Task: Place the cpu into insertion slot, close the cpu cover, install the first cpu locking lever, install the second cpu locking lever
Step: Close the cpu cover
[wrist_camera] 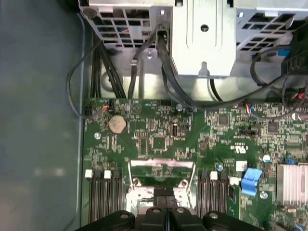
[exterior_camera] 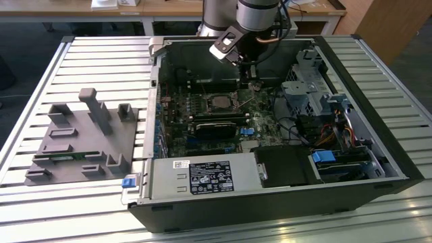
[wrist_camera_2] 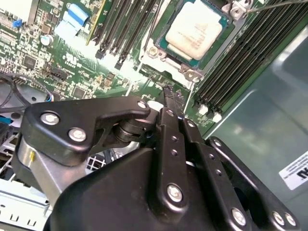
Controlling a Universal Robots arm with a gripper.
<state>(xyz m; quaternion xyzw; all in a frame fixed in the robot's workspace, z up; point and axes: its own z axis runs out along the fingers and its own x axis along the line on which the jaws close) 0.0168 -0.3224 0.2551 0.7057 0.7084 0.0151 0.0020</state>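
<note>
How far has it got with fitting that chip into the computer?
Done: the cpu lies in the insertion slot. In hand: the shut pincer hovers by the cpu cover, which is swung open. Left: closing that cover and latching both levers; one lever juts free.

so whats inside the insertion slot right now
The cpu lies inside the insertion slot, pale metal face up. Whatever is under the chip is covered by it and cannot be seen.
</note>
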